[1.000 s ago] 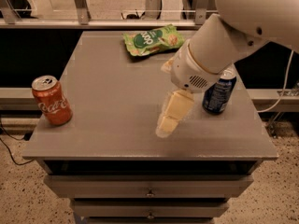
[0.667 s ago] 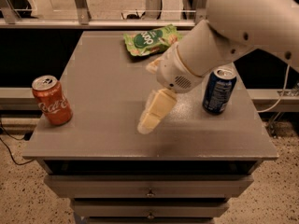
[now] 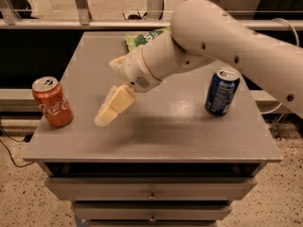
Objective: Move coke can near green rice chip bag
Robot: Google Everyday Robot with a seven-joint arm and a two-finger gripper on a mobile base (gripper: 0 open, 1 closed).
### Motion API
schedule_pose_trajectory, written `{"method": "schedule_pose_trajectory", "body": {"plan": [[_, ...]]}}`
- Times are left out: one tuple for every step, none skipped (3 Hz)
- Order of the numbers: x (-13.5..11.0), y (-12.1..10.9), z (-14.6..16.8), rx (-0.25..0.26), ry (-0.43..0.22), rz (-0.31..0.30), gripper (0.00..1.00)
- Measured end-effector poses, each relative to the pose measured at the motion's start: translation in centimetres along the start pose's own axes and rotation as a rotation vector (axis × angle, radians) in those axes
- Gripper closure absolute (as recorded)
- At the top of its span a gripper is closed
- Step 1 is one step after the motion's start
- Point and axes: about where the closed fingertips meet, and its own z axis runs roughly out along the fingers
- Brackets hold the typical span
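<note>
This looks like a robot test area in a lab or office building rather than a home. A plain grey cabinet with shallow drawers [image 3: 151,189] and small knobs serves as the worktop [image 3: 189,136], standing on a speckled hard floor [image 3: 19,202]. A loose dark cable [image 3: 8,149] trails across that floor on the left. Behind runs a metal rail [image 3: 57,24] with upright posts. A big white robot arm [image 3: 227,41] reaches in from the right, its gripper [image 3: 112,109] hanging just above the worktop's left middle. Only staged items sit there: a coke can [image 3: 52,101], a blue can [image 3: 221,91], and a green snack bag [image 3: 142,38].
</note>
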Motion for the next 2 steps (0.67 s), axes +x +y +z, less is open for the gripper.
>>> {"method": "schedule_pose_trajectory", "body": {"plan": [[-2.4,0.5,3.6,-0.044,-0.101,0.006,0.00],[-4.1,1.5,6.8,-0.090,-0.184,0.020,0.00]]}}
